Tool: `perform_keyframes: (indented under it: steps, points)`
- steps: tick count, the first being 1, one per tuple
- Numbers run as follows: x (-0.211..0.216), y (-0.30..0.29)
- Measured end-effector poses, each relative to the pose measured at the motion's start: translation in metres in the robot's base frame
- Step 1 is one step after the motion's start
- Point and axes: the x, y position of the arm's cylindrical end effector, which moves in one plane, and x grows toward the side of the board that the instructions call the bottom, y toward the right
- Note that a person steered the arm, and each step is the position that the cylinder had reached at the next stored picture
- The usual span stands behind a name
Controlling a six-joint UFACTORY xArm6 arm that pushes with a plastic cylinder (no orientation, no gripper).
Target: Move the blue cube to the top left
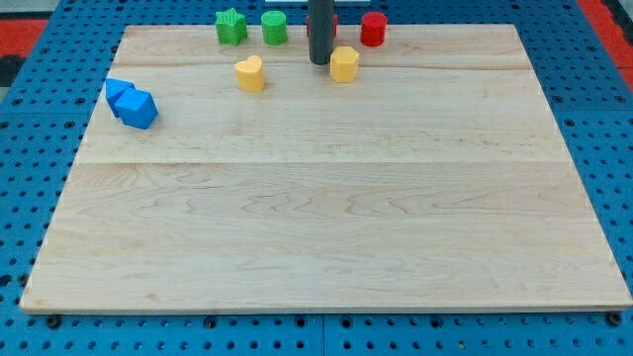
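The bench (326,227) lies open below the blocks — only the yellow heart (249,73) stands between my tip (319,62) and the blue cube (137,109).

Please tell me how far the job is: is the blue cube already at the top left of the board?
Done: nothing clearly; the blue cube lies at the board's left edge, below the top left corner, touching another blue block. In hand: my tip is at the top centre, beside a yellow block, far from the cube. Left: reaching the cube and pushing it up.
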Motion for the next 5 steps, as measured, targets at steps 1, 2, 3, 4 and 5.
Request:
perform_keyframes:
  steps: [1,2,3,4,5]
  points:
    - [-0.004,0.007]
    - [0.009,0.035]
    - [0.026,0.043]
    - [0.083,0.017]
    - [0.138,-0.066]
